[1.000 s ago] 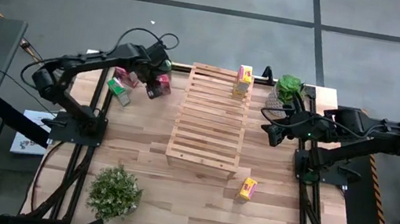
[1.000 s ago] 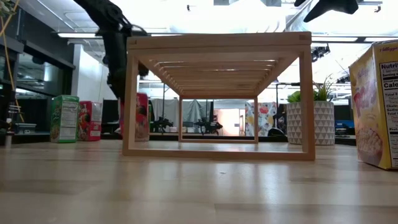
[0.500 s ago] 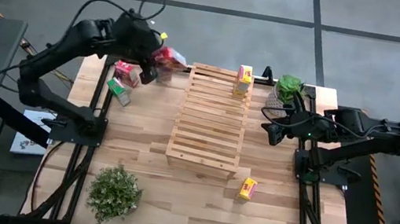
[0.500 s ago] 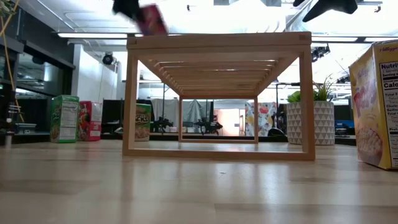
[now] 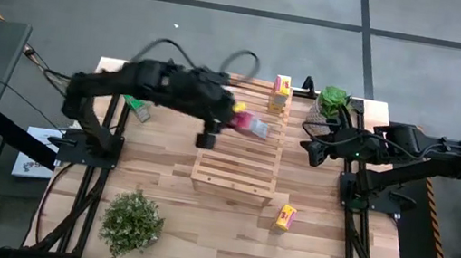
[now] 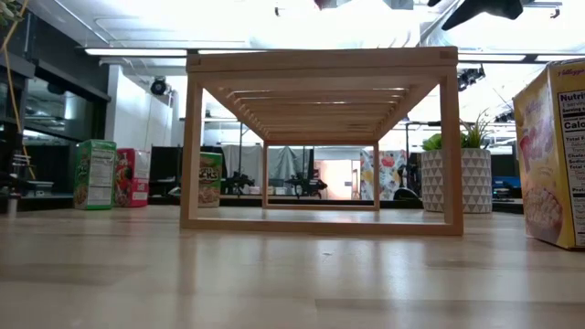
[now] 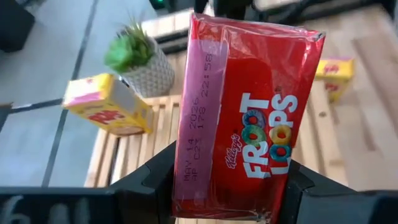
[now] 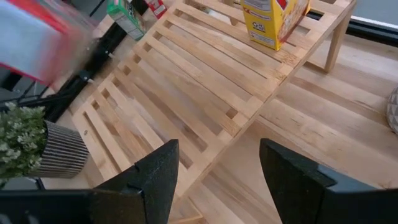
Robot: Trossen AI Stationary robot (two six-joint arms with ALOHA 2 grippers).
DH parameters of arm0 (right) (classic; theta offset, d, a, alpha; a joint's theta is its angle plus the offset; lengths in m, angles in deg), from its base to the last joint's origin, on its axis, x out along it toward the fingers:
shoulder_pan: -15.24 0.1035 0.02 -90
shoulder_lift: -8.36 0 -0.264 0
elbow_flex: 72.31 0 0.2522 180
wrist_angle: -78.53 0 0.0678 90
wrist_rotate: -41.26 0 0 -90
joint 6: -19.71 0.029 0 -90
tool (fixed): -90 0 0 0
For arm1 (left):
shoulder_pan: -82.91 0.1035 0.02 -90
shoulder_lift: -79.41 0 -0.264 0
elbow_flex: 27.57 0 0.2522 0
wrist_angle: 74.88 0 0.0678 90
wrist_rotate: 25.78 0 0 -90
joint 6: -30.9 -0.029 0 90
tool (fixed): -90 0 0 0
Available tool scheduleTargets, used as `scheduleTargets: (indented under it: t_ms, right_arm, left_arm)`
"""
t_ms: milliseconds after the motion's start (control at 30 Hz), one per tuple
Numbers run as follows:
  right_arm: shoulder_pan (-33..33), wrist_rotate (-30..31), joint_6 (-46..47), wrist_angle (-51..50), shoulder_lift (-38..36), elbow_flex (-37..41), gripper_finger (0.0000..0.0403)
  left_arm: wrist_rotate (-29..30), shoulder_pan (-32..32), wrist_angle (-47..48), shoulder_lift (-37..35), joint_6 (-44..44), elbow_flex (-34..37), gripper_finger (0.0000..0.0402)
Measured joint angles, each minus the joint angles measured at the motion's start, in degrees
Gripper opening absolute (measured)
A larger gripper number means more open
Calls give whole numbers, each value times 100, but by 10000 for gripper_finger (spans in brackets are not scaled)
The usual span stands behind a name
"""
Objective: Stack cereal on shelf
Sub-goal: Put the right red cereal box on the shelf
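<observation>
The left tool is out over the slatted shelf, clamped on a red cereal box, and the left wrist view shows it plainly: a dark finger on each side of the red box, which reads Froot Loops down its front. That box hangs in the air above the slats, about midway along the shelf and toward its right edge in the high view. At the far end of the shelf stands a yellow box, upright on the slats near the corner; the right wrist view catches it there too. Another yellow box sits on the table just past the shelf's near right corner. Over on the left side of the table, a green box and a second red box stand side by side in the low view, with one more green box just behind the shelf's leg. The right tool waits beside the shelf's right side, near the potted plant, fingers spread apart and holding nothing.
</observation>
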Motion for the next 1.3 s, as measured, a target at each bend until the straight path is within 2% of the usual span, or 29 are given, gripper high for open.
scheduleTargets:
  t_ms: [267, 433, 833, 1300]
  right_arm:
    - [-2, 315, 132, 394, -2, 0, 216]
    - [-2, 344, -168, 906, -2, 0, 216]
    - [-2, 440, -458, 1256, -2, 0, 216]
    - [-2, 473, -461, 1254, -2, 0, 216]
  left_arm:
    - [56, 196, -34, 982, -9, -25, 159]
    - [61, 314, -219, 1332, 103, -27, 159]
    - [67, 496, -383, 1445, 96, -27, 161]
    - [-4, 647, -696, 1445, 101, -27, 235]
